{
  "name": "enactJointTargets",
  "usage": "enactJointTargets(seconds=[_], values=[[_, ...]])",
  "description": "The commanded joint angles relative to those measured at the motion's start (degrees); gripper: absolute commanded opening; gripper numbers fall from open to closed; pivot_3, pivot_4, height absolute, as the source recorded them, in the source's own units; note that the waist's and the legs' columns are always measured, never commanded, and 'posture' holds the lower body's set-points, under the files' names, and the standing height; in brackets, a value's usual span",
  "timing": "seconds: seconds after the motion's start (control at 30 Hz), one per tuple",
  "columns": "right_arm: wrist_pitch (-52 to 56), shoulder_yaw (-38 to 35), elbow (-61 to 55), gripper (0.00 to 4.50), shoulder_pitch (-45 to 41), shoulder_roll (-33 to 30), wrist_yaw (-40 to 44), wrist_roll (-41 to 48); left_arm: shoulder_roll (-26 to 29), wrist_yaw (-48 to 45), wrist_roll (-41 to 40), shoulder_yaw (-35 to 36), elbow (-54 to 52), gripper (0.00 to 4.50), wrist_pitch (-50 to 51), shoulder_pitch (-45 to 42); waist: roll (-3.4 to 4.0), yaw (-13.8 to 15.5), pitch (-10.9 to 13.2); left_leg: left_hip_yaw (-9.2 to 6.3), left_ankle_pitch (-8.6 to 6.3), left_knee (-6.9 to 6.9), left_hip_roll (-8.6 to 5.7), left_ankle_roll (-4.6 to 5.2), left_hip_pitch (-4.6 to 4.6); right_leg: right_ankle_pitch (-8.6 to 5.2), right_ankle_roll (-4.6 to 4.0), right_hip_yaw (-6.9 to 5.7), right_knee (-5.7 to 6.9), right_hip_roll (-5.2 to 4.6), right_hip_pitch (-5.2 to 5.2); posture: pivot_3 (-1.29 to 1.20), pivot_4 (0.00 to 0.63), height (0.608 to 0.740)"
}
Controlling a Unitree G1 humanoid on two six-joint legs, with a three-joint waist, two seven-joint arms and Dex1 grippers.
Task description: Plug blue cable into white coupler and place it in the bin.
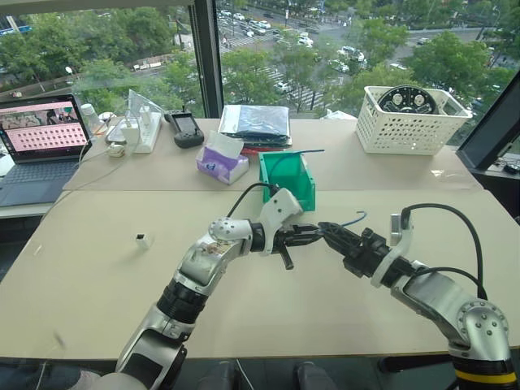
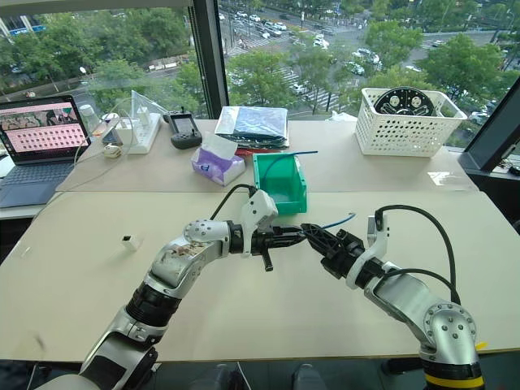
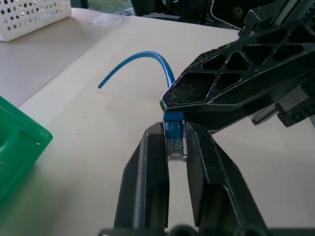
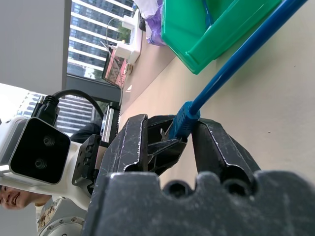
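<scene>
The blue cable (image 3: 147, 55) is held above the table's middle. My left gripper (image 3: 174, 130) is shut on its clear end plug, pointing right. My right gripper (image 4: 170, 125) meets it tip to tip from the right. Its fingers stand apart on either side of the plug's blue boot (image 4: 183, 119), wider than the boot. The cable's free end (image 1: 356, 218) curves up behind the right gripper. The white coupler (image 1: 142, 240) lies alone on the table, far to the left of both grippers. The green bin (image 1: 288, 180) stands just behind the grippers.
Another thin blue cable (image 1: 302, 152) arches out of the bin. A purple tissue pack (image 1: 221, 162) lies left of the bin. At the back are a white perforated basket (image 1: 402, 122), a white power strip (image 1: 146, 130) and a laptop (image 1: 41, 142).
</scene>
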Motion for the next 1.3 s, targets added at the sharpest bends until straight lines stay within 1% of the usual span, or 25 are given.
enactJointTargets(seconds=[0.03,0.2,0.4,0.57,0.6,0.7,0.77,0.83,0.93,0.97,1.07,1.1,1.23,1.3], values=[[0.11,-0.07,-2.3,1.67,-0.68,-0.11,1.67,0.44,-0.59,0.19,-0.36,-0.56,-1.87,0.08,-0.37,-0.73,0.0,-0.01,0.0,0.0,0.0,0.0,0.0,0.0,0.0,0.0,0.0,0.0,0.0,0.0,0.0,0.0,0.15,0.74],[-0.21,-0.28,-2.02,1.67,-0.95,0.02,1.73,0.14,-0.39,0.15,-0.31,-0.59,-1.95,0.08,-0.41,-0.62,0.0,-0.02,0.0,0.0,0.0,0.0,0.0,0.0,0.0,0.0,0.0,0.0,0.0,0.0,0.0,0.0,0.15,0.74],[-0.53,-0.97,-1.24,0.04,-1.38,0.02,1.86,-0.8,0.04,0.08,-0.09,-0.54,-1.65,0.08,-0.56,-0.54,0.0,-0.01,0.0,0.0,0.0,0.0,0.0,0.0,0.0,0.0,0.0,0.0,0.0,0.0,0.0,0.0,0.15,0.74],[-0.56,-1.88,-0.65,0.04,-1.46,-0.56,2.23,-1.6,1.53,-0.79,-0.72,-0.46,-2.79,0.08,0.41,0.54,0.0,-0.02,0.0,0.0,0.0,0.0,0.0,0.0,0.0,0.0,0.0,0.0,0.0,0.0,0.0,0.0,0.15,0.74],[-0.6,-2.13,-0.52,0.01,-1.42,-0.69,2.35,-1.83,1.94,-1.01,-1.06,-0.39,-3.25,0.58,0.87,0.93,0.0,-0.03,0.0,0.0,0.0,0.0,0.0,0.0,0.0,0.0,0.0,0.0,0.0,0.0,-0.01,0.0,0.15,0.74],[-0.33,-2.65,0.1,0.0,-1.37,-1.27,3.02,-2.72,2.37,-1.67,-3.43,0.85,-4.47,1.58,3.29,1.8,0.01,-0.03,-0.01,0.0,0.0,0.0,0.0,0.0,0.01,0.0,0.0,0.0,0.01,0.0,0.0,0.0,0.15,0.74],[-0.21,-3.06,0.58,0.0,-1.61,-1.68,3.46,-3.09,3.83,-2.57,-4.53,1.32,-5.86,2.21,4.04,2.89,0.01,-0.05,-0.01,0.0,0.0,0.0,0.01,0.0,0.01,0.0,0.0,0.0,0.01,0.0,0.0,0.0,0.15,0.74],[-0.14,-3.34,0.87,0.0,-2.07,-2.03,3.76,-3.2,6.63,-3.8,-4.74,1.49,-6.97,2.99,4.39,4.46,0.01,-0.13,0.0,0.0,0.0,0.0,0.01,0.0,0.01,0.0,0.0,0.0,0.02,0.0,-0.02,0.0,0.15,0.74],[-0.06,-3.82,1.57,0.0,-3.11,-2.54,3.99,-3.29,13.49,-8.33,-6.03,3.43,-8.48,4.0,2.48,8.73,0.03,-0.55,-0.02,0.04,0.0,-0.04,0.05,0.0,0.05,0.0,-0.03,0.04,0.03,0.04,-0.04,0.0,0.15,0.74],[0.0,-3.93,1.88,0.0,-3.48,-2.67,4.0,-3.28,15.39,-9.35,-6.29,4.32,-8.56,4.43,1.5,9.98,0.03,-0.58,-0.02,0.06,0.0,-0.08,0.05,0.0,0.08,0.0,-0.04,0.07,0.03,0.04,-0.05,0.0,0.15,0.74],[0.39,-3.82,2.49,0.0,-4.63,-2.9,4.22,-3.36,19.83,-10.68,-6.39,7.64,-8.58,4.43,-1.72,14.22,0.03,-0.35,-0.02,0.05,0.0,-0.11,0.07,0.0,0.09,-0.01,-0.06,0.05,0.03,0.05,-0.06,0.0,0.15,0.74],[0.6,-3.55,2.93,0.0,-5.28,-2.92,4.36,-3.58,20.45,-11.0,-7.3,9.75,-8.49,4.43,-3.11,16.37,0.03,-0.22,-0.02,0.06,0.0,-0.11,0.08,0.0,0.09,-0.01,-0.06,0.06,0.02,0.05,-0.05,0.0,0.15,0.74],[1.61,-2.61,4.64,0.0,-7.36,-2.74,5.32,-4.24,22.14,-12.64,-11.73,15.66,-10.42,4.43,-5.28,24.39,0.03,-0.21,-0.02,0.1,-0.01,-0.11,0.07,0.0,0.08,-0.01,-0.06,0.06,-0.02,-0.07,-0.07,0.0,0.15,0.74],[2.34,-2.18,5.82,0.0,-8.6,-2.53,5.92,-4.69,21.32,-10.9,-14.37,19.49,-12.17,4.43,-5.09,28.58,0.03,-0.09,-0.02,0.1,-0.01,-0.13,0.06,0.0,0.06,-0.01,-0.06,0.04,-0.02,-0.12,-0.09,0.0,0.15,0.74]])
